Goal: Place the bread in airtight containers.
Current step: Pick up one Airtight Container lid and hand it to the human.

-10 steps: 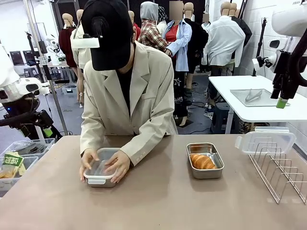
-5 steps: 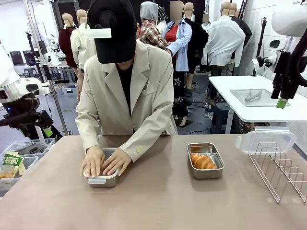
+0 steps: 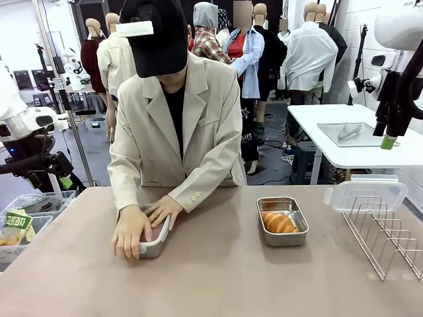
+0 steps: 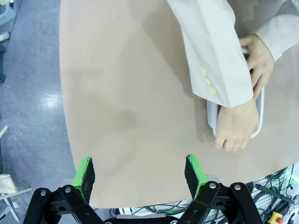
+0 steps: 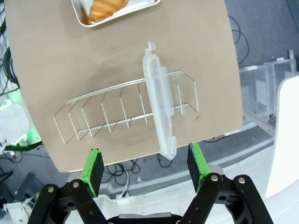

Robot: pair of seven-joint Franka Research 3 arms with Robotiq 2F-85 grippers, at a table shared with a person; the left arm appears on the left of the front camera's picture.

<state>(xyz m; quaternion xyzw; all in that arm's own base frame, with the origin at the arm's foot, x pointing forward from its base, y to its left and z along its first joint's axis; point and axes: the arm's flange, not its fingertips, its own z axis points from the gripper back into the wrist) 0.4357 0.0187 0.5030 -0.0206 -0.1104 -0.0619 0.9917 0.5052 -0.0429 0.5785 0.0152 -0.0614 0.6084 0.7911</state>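
Over on my left half of the table (image 3: 218,284), the person is leaning in with both hands on the lidded container (image 3: 157,243): the near hand (image 3: 130,231) lies flat over its top and the far hand (image 3: 160,211) sits on the back edge. Those hands cover most of it, so I can't tell what's inside. Right of centre sits the open container (image 3: 283,221), no lid, with one bread roll (image 3: 279,223) lying in it, golden and ridgy. Further right there's the wire rack (image 3: 386,241), with a spare clear lid (image 3: 365,195) propped on its far end, touching the wires. My left gripper (image 4: 139,170) hangs over the table's edge, fingers spread wide with nothing between them, well apart from the person's hands. My right gripper (image 5: 145,165) is up above the rack, fingers released too and empty, and the spare lid lines up with the gap between them in that wrist's view.
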